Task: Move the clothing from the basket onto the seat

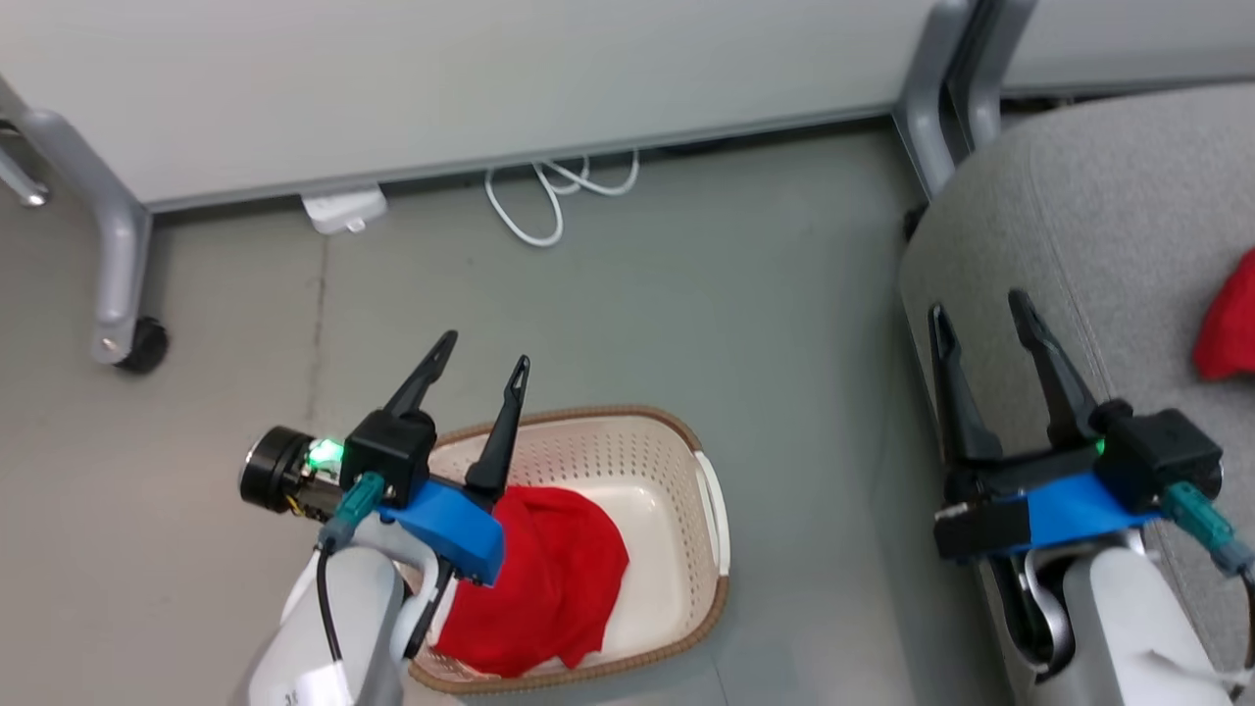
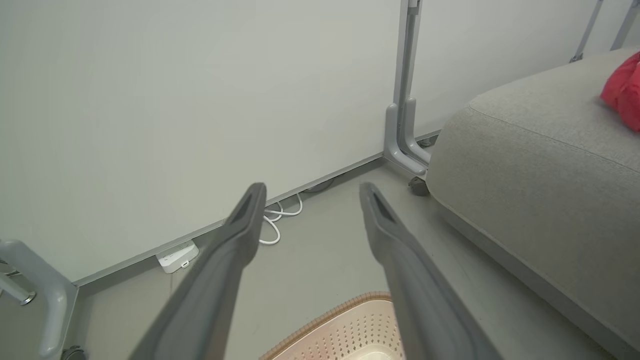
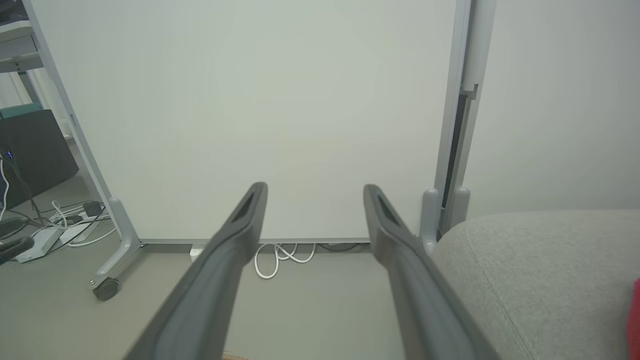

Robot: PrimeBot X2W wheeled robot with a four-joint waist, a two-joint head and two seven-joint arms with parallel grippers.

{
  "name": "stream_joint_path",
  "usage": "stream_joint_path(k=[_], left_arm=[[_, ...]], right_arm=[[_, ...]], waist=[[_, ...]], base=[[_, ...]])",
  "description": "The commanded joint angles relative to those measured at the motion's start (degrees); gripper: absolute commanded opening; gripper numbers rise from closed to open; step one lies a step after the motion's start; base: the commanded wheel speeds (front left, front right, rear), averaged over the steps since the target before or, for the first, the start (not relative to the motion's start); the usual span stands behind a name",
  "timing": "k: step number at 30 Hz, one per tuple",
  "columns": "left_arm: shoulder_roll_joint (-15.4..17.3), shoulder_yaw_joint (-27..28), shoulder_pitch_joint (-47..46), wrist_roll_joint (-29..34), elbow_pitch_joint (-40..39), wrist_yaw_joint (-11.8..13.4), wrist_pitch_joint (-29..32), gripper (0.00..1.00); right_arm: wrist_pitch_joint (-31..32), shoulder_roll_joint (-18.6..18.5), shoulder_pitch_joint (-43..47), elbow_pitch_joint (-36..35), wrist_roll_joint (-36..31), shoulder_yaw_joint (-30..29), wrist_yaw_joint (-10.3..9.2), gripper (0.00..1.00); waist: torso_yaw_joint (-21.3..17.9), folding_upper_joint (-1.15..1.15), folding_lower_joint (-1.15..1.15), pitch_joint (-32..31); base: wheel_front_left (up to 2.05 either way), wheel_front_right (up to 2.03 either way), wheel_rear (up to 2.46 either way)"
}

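A cream perforated basket [image 1: 667, 461] with a brown rim stands on the floor and holds a crumpled red piece of clothing [image 1: 554, 579]. My left gripper [image 1: 485, 351] hovers above the basket's left rim, open and empty; its view catches the basket's rim [image 2: 330, 320] below the fingers. The grey seat [image 1: 1098, 206] fills the right side, with a second red garment [image 1: 1228, 328] lying on it, also seen as a red garment [image 2: 622, 87] in the left wrist view. My right gripper [image 1: 980, 309] is open and empty over the seat's left edge [image 3: 530, 270].
A white partition panel [image 1: 441, 78] on grey castor legs [image 1: 123, 324] runs along the back. A white cable [image 1: 554, 196] and a power strip [image 1: 343, 208] lie at its foot. Bare grey floor [image 1: 745, 314] separates basket and seat.
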Motion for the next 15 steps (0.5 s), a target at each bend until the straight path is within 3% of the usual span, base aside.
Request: stream_joint_path(k=[1,15], left_arm=[[0.9,-0.9,-1.8,-0.5,1.0,-0.1,-0.2,1.0],[8.5,-15.4,-16.5,-3.6,14.9,-0.1,-0.2,1.0]], right_arm=[[-0.2,-0.1,-1.9,-0.5,-0.2,0.3,0.01,1.0],[-0.2,0.7,-12.9,-4.5,-0.5,3.5,0.01,1.0]], waist=[[-3.1,0.0,-0.01,4.5],[-10.4,0.0,-0.01,21.6]], base=[[0.0,0.0,0.0],[0.0,0.0,0.0]])
